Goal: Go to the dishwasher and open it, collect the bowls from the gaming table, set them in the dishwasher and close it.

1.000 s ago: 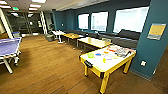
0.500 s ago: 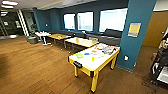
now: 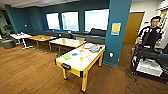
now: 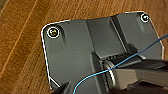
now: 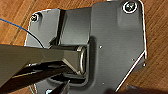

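step: drive toward long white-topped yellow-edged gaming table (image 3: pixel 75 63). lime-green translucent plastic bowl (image 3: pixel 66 57) on surface near its closest end. approach squarely, stop within reach, avoid teal pillar (image 3: pixel 117 32) beside table's far end. end effector state: cannot tell, either arm.

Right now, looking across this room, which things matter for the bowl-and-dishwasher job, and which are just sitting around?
Part of the job:
- gaming table, white top, yellow edges
- green bowl on it
- small orange bowl on it

Just around:
- wooden tables by the windows
- dark bench seating
- teal pillar
- a person with a control rig
- wooden door
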